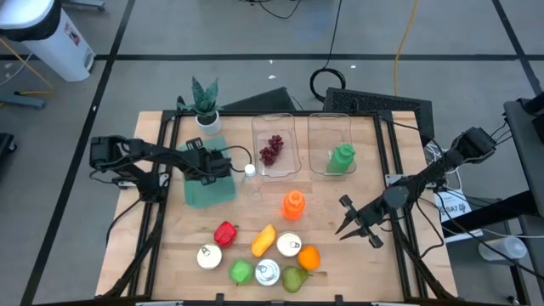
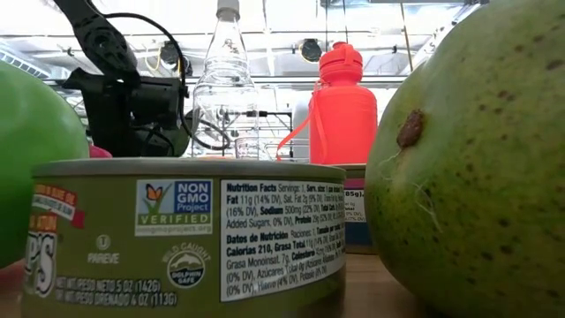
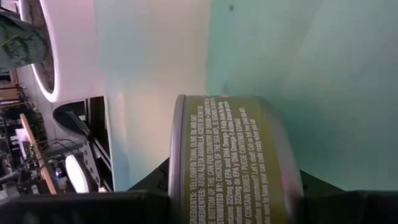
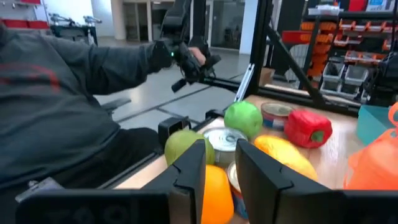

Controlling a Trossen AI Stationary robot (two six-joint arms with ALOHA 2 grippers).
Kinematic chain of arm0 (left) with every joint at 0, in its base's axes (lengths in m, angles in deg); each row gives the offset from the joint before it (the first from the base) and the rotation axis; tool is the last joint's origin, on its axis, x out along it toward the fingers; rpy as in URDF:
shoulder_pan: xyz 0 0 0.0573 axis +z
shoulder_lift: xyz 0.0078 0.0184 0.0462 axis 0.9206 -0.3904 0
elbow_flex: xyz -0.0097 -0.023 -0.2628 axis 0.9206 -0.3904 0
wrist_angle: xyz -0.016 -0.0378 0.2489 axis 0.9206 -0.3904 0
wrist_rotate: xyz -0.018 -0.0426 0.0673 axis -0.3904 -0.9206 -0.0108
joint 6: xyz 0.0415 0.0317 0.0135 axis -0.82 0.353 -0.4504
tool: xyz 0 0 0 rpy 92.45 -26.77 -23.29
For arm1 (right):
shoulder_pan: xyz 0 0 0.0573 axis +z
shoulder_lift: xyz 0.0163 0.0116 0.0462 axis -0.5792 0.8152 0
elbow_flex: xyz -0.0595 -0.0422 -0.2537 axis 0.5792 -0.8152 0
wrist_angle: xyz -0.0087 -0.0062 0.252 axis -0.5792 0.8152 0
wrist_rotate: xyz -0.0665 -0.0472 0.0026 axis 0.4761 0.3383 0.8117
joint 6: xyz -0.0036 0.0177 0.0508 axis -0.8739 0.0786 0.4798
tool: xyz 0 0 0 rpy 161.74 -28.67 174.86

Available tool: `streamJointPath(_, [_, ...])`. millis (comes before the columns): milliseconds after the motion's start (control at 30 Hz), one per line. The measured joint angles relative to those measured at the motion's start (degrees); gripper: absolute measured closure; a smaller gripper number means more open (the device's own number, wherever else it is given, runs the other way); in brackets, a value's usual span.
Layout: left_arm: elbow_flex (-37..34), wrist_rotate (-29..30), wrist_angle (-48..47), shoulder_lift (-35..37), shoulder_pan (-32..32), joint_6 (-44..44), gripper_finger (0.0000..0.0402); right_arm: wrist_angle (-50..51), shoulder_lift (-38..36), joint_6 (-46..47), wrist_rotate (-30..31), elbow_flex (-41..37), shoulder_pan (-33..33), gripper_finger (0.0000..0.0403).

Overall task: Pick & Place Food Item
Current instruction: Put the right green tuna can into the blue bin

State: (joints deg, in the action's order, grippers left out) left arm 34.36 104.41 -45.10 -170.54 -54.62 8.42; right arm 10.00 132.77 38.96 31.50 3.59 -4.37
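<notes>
Your left pincer (image 1: 223,165) is clamped on a green-labelled can (image 3: 233,162) (lying sideways between its fingers), held over the teal bin (image 1: 204,189) on the counter (image 1: 340,246).

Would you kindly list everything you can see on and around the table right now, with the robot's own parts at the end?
Clear trays: two, table's far middle; one holds dark red grapes, the other a green bottle.
Teal container: one, left of the trays.
Potted plant: one, green, far left corner.
Clear bottle: one, beside the teal container.
Orange bottle: one, table's centre.
Cans: three on the table, silver-topped, front edge.
Red pepper, yellow fruit, orange, green apple, green pear: one each, front cluster.
Person: grey sleeve, beyond the table.
Left gripper: over the teal container, holding a can.
Right gripper: right of the cluster, empty.
</notes>
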Motion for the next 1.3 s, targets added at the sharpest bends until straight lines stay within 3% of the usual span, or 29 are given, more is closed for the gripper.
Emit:
streamJointPath(400, [-0.02,6.33,0.75,-1.19,0.86,1.10,0.0273,1.23,0.00,-0.47,0.13,0.00,0.02,0.0328])
streamJointPath(500, [-0.01,1.33,0.74,-1.19,1.51,-0.38,0.0273,1.49,0.00,-0.38,0.13,0.00,0.02,0.0328])
streamJointPath(633, [0.11,-1.04,0.59,-1.10,1.77,0.21,0.0272,2.08,0.02,-0.18,0.13,0.02,0.02,0.0328])
streamJointPath(867, [0.53,-9.91,0.65,-1.06,1.73,1.34,0.0186,2.16,0.02,-0.16,0.15,0.02,0.04,0.0328])
streamJointPath(1000, [2.23,-14.06,-0.13,-1.08,1.84,1.22,0.0156,2.30,0.02,0.03,0.15,0.02,0.04,0.0328])
streamJointPath(1167, [5.33,-19.24,-0.80,-1.19,1.79,1.03,0.0145,2.29,0.02,0.08,0.13,0.04,0.04,0.0328])
streamJointPath(1300, [7.55,-20.03,-2.04,-1.19,1.73,0.55,0.0149,2.32,0.02,0.09,0.13,0.07,0.04,0.0328])
